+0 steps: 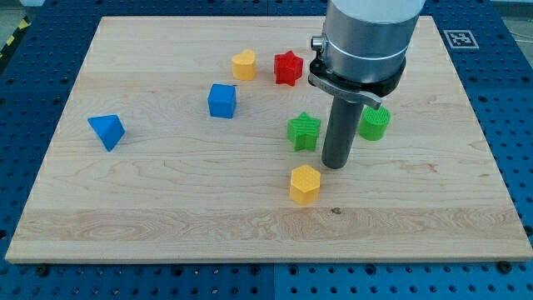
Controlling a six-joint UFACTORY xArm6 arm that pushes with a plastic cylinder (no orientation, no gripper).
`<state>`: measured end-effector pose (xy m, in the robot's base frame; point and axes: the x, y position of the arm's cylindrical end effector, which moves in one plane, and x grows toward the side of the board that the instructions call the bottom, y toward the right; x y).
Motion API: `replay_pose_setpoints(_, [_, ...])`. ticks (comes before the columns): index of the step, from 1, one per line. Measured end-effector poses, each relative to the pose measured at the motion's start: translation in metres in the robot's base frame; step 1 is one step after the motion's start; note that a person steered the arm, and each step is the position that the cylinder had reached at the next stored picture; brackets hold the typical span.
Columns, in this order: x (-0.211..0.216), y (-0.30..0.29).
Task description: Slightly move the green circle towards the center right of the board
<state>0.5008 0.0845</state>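
The green circle [375,123] is a ribbed green cylinder right of the board's middle, partly hidden behind the arm's body. My tip [334,165] rests on the board just to the lower left of the green circle, with a small gap between them. A green star [304,131] sits just left of the rod. A yellow hexagon [305,184] lies below and left of the tip.
A red star [288,67] and a yellow heart-like block [243,64] sit near the view's top. A blue cube [222,101] is left of middle and a blue triangle [107,131] is far left. The wooden board [166,208] ends at a blue perforated table.
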Motion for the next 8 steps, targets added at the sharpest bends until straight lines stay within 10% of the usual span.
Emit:
replay_pose_setpoints(5, [-0.109,0.045])
replay_pose_setpoints(8, [-0.092,0.009])
